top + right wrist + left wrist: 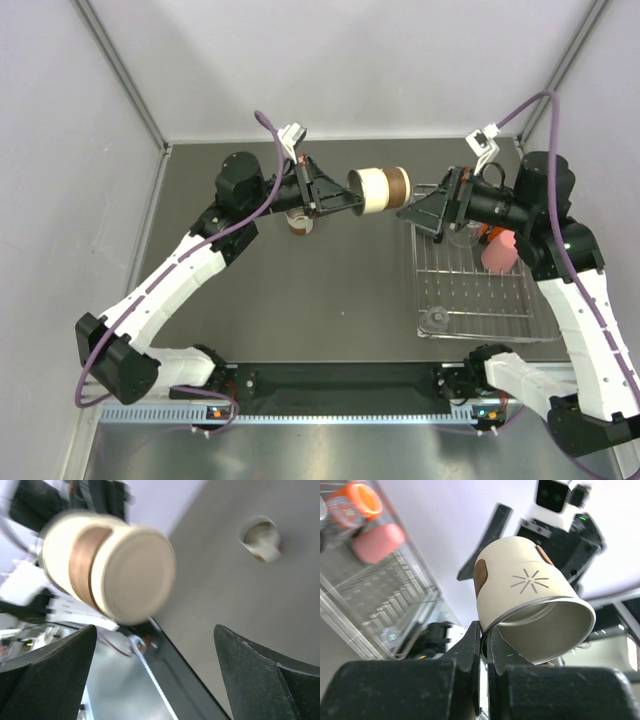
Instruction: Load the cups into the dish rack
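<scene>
A: Widest first. The dish rack (480, 300) sits on the right side of the table (300, 300), on the right arm's side, with a pink cup (497, 252) and an orange cup (488, 233) at its far end.
B: Which is why this reads as a mid-air handover. The left gripper (345, 200) is pinched tight on the rim wall of a cream cup (380, 188), held sideways above the table between the arms, base pointing at its partner.
A: A rim grip leaves the body free to be taken, I'd say. The right gripper (412, 200) faces it, jaws spread wide, nothing in them, no contact.
B: Smallest item: a second cream cup (300, 222) sits on the table below the left wrist.
</scene>
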{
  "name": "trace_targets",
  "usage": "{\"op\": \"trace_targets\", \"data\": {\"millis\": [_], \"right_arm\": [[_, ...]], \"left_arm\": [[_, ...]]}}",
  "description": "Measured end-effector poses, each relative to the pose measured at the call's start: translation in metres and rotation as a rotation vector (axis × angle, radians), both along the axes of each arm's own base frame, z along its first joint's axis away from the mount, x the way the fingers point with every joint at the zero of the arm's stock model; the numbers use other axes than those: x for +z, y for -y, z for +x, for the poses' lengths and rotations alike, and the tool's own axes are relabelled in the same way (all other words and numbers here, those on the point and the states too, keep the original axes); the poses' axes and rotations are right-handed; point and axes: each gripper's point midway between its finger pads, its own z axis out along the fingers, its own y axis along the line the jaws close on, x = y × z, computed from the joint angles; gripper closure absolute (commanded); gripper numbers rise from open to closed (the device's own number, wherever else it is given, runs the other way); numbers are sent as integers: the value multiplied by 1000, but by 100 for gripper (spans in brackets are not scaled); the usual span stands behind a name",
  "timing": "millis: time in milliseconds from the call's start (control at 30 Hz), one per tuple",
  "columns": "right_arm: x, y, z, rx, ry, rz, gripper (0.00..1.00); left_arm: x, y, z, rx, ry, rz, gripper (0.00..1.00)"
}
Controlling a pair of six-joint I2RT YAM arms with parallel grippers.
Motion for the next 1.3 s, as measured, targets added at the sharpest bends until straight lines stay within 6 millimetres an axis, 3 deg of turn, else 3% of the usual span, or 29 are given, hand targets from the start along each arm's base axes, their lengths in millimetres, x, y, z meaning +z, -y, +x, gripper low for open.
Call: {"op": "trace_targets", "data": {"millis": [100,267,700,900,1000,1033,1100,1133,1167,1200,1300], "right_arm": [[32,-12,-1,75,88,112,0],[66,-24,-8,173,161,226,0],[91,-46,-8,304,164,306,2],[99,-51,-16,334,178,328,28],[100,-52,-18,346,187,330,52],[101,-52,-19,347,184,332,66],[101,-52,-19,345,184,333,80],[101,-52,-19,346,184,333,93],[101,-52,-18,346,184,334,100],[100,-52,-19,348,180,333,100],[98,-52,-19,347,169,328,100]], "left_arm": [[18,-3,-11,-30,34,-68,100],[37,-7,-24,-76,63,-146,100],[52,-10,-35,-128,66,-215,100],[56,-11,-39,-145,75,-227,100],[56,-10,-39,-152,70,-229,100],[56,-11,-39,-152,69,-231,100],[57,-10,-39,-156,69,-234,83],[56,-10,-39,-157,68,-235,70],[56,-10,-39,-157,67,-235,47],[56,-10,-38,-157,73,-236,35],[54,-9,-38,-158,58,-237,14]]}}
